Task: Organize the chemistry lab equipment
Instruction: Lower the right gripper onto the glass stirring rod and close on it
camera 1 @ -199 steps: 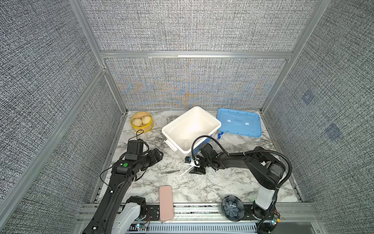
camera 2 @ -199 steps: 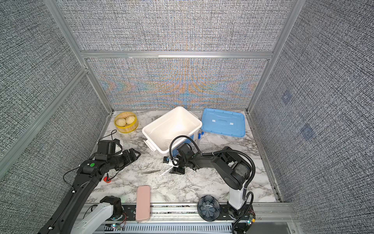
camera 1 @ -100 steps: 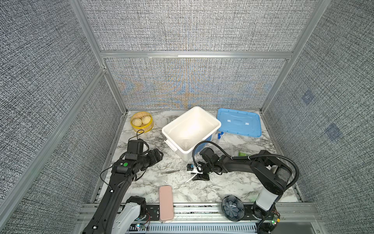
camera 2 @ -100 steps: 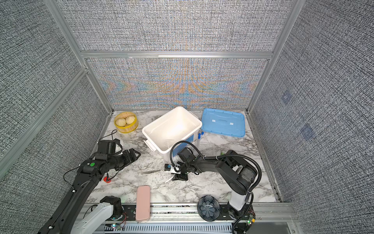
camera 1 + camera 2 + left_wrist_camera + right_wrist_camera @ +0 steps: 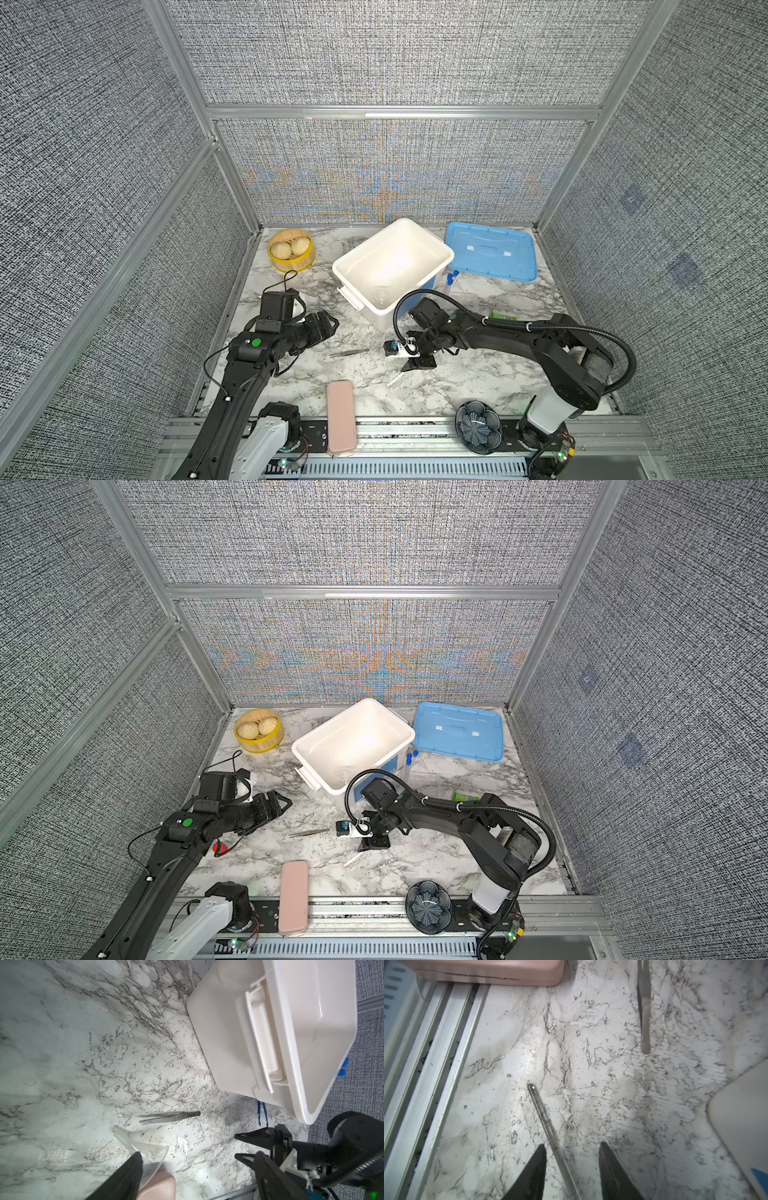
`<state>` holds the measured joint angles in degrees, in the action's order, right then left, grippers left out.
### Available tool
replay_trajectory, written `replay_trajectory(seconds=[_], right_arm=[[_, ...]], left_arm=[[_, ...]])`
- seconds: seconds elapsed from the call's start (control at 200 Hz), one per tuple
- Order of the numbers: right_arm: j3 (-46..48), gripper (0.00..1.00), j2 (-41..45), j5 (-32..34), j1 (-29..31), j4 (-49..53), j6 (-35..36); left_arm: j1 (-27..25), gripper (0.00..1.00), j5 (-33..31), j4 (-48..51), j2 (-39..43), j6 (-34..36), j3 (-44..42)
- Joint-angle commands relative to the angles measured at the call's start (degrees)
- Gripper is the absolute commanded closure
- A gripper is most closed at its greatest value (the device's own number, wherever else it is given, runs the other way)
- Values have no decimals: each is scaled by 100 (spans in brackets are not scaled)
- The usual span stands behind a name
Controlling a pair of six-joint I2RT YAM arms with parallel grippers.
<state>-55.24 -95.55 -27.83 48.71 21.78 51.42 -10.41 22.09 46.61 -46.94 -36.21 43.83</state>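
So the right gripper (image 5: 572,1145) is hanging low over the marble table (image 5: 478,374), just on the near side of the white bin (image 5: 395,257). Its fingers (image 5: 533,1169) are pointing down and to the left and its jaws are sitting partway apart, not clamping anything. The thin rod (image 5: 544,1120) is lying flat on the marble and running in between the two fingers, hugging one of them way closer than the other. I can't tell from the right wrist view if that finger is actually touching it, but the other one is clearly standing off it, so nothing is being gripped. The grey metal tweezers (image 5: 349,353) are lying just left of that gripper, apart from it, and the blue tweezers (image 5: 259,1113) are peeking out by the near corner of the bin. Over on the left, the left gripper (image 5: 330,323) is hovering above the table with its jaws spread wide and nothing between them. In the left wrist view a clear funnel-shaped piece (image 5: 143,1149) is showing right at one fingertip, and I honestly can't tell if it's touching. The blue-capped tubes (image 5: 453,274) are standing just right of the bin, and a small clear glass vessel (image 5: 380,296) is sitting inside it at the near end.
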Motion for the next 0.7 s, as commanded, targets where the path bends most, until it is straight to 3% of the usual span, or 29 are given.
replay_trajectory(seconds=[0.0, 0.07, 0.2, 0.695], right_arm=[[-433, 57, -24, 314, -8, 1381, 1024], [-632, 56, -145, 566, -43, 2061, 1493], [-715, 55, -168, 781, -171, 2424, 1852], [-1030, 55, -812, 1486, -126, 2499, 2251]], left_arm=[[4, 16, 414, 114, 94, 27, -36], [1, 17, 703, 64, 170, -32, -122], [-14, 20, 1202, -246, 285, -263, -399], [-405, 21, 1214, -508, 14, -312, -369]])
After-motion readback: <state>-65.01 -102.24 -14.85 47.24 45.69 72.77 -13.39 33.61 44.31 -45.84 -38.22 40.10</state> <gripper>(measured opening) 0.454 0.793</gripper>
